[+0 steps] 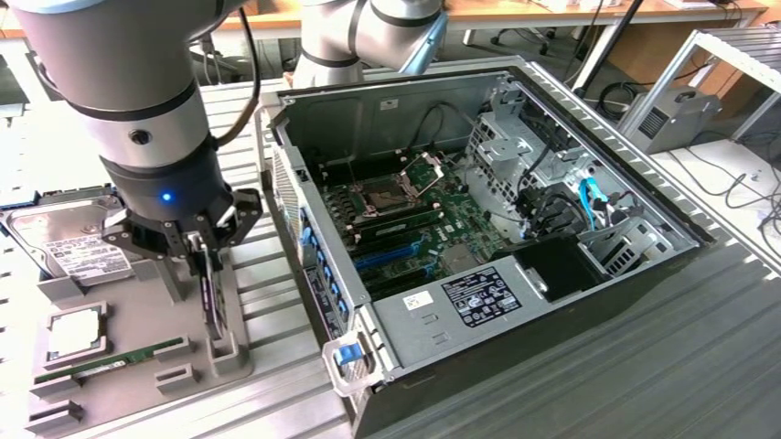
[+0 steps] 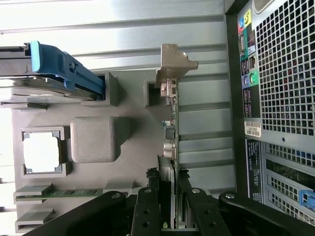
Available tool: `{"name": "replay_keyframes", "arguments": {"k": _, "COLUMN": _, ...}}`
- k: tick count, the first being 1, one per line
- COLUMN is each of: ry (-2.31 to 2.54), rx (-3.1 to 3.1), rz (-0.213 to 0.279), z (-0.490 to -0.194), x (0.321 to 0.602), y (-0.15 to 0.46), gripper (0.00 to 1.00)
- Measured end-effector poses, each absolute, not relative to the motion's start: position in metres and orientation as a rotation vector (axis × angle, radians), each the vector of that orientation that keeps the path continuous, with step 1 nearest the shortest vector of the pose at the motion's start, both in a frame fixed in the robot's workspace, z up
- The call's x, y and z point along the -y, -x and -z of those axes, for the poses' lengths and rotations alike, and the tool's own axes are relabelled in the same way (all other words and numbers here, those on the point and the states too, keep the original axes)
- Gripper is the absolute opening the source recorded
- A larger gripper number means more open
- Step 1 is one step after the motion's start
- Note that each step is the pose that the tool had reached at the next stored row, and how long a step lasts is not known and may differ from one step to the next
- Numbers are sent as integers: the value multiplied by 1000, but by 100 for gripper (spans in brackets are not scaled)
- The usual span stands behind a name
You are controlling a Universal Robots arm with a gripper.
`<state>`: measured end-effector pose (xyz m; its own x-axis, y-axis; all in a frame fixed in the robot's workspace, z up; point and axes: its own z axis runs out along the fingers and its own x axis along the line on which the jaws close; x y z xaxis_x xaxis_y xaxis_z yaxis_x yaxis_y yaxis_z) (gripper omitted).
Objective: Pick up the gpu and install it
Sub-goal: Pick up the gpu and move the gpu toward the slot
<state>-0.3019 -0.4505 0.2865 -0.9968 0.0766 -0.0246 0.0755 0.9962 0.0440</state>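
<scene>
The gpu (image 1: 218,306) hangs on edge in my gripper above the grey holder tray (image 1: 134,384), at the exterior view's left. In the wrist view the gpu (image 2: 170,132) appears as a thin edge with its silver end bracket at the far end. My gripper (image 1: 201,249) holds it from above. In the wrist view the gripper (image 2: 168,206) has its two black fingers (image 2: 147,206) pressed against both faces of the card, shut on it. The card's lower edge is clear above the tray's slot.
The open PC case (image 1: 488,229) lies beside the tray, its rear grille (image 2: 285,73) close to the card, motherboard (image 1: 415,219) exposed. The tray (image 2: 133,147) also holds a hard drive (image 1: 68,242), a CPU (image 1: 76,334) and a RAM stick (image 1: 116,358).
</scene>
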Motion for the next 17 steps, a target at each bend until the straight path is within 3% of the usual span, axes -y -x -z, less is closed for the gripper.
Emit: {"name": "replay_keyframes", "arguments": {"k": 17, "ry": -119, "rx": -3112, "rz": -67, "z": -293, "x": 451, "y": 302, "gripper": 26}}
